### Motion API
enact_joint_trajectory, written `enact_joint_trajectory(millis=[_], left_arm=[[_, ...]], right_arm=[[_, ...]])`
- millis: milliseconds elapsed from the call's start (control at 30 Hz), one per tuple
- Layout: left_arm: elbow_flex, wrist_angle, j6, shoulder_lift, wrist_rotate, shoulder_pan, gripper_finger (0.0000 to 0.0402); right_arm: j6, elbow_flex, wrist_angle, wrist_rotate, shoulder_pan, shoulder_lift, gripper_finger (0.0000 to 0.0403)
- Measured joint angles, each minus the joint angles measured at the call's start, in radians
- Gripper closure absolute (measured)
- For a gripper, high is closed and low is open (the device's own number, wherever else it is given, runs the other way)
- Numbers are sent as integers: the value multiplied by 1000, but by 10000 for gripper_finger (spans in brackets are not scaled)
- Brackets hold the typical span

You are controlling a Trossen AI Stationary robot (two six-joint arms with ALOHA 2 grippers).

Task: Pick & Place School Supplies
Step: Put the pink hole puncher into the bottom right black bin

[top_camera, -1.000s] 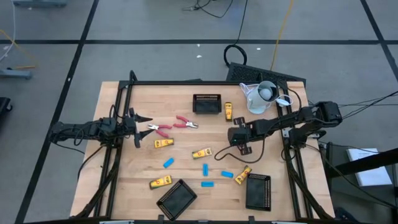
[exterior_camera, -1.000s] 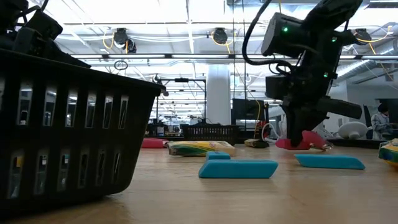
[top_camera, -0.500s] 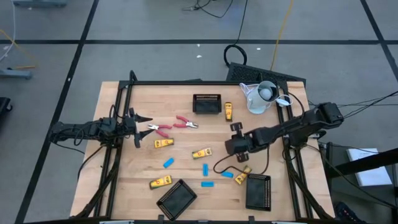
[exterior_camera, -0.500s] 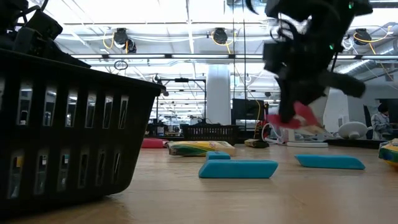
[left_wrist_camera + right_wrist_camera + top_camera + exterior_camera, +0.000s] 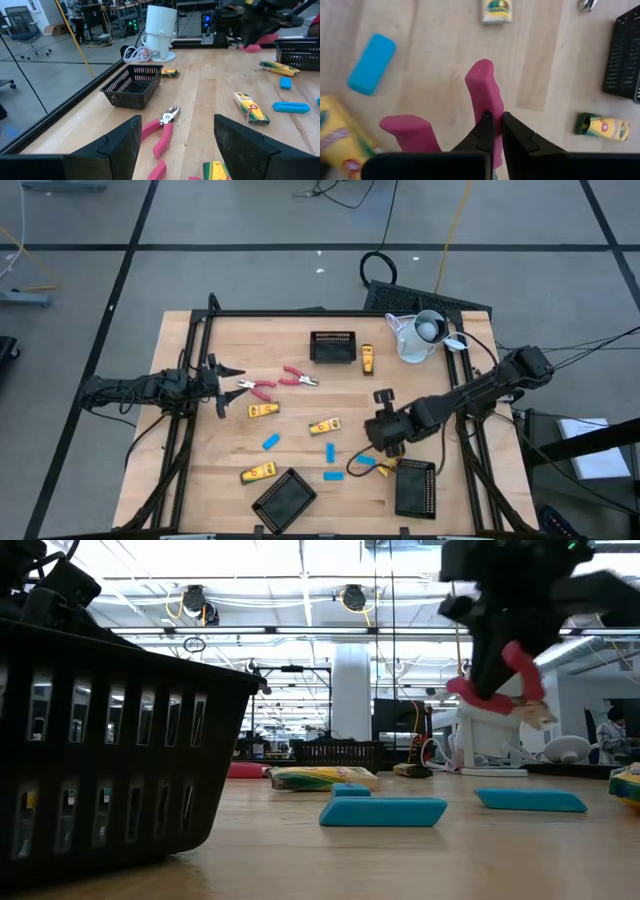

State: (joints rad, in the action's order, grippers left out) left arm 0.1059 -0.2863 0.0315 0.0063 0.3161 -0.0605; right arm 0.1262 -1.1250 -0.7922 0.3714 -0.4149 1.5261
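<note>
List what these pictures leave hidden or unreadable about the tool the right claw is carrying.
- Pink-handled tool: its metal tip is hidden in the right wrist view behind the right claw, shut on one handle.
- High view: the right arm covers the tool entirely.
- Low view: tool is motion-blurred, so the tip's shape is unclear.
- Left wrist view: only a blurred pink smear far off.

— We're looking down on a grey floor (image 5: 250, 220) crossed by dark lines, cables trailing over it.
— And we're seeing a white pillar (image 5: 352, 690) standing under bright ceiling lights (image 5: 300, 585).
</note>
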Motion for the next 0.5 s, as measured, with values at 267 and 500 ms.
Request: enact_joint_trajectory(millis=[267,500], left_arm=[[0,1,-1,0,0,0,151],[0,2,-3,0,0,0,151]], right_arm=[[240,-41,-108,27,-142,0,401],[424,-99,-214,69,-256,0,400]])
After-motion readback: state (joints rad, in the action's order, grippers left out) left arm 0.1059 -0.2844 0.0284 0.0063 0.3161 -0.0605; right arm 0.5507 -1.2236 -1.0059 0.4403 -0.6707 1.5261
